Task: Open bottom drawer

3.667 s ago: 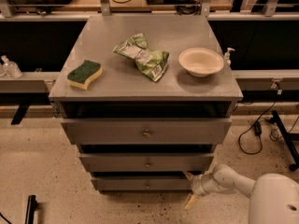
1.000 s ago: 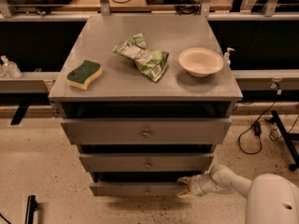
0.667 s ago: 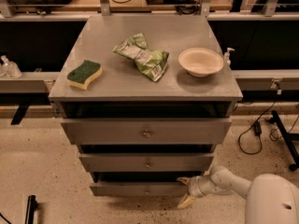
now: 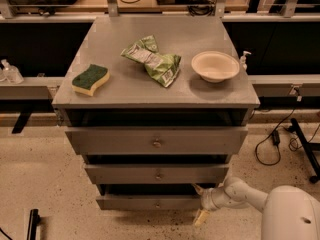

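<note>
1. Since the earliest frame, bottom drawer (image 4: 145, 202) has come forward a little, with its front sitting lower in view. Gripper (image 4: 198, 203) has shifted slightly left with it and has barely changed over the last second.
2. Gripper is at the drawer's right end, low and near the floor. Its fingers are apart, one tip above the drawer front and one below. Cannot tell whether they touch the drawer.
3. Bowl (image 4: 215, 65) on cabinet top (image 4: 120, 91) shows its pale inside and part of its outer side. Bag (image 4: 152, 60) and sponge (image 4: 90, 79) lie left of it.
4. The gap behind the bottom drawer's front is dark, so its contents cannot be seen.
5. Bottom drawer is grey, flat-fronted, with a small round knob (image 4: 158, 204) at the centre. It is the lowest of three and looks the narrowest.
</note>
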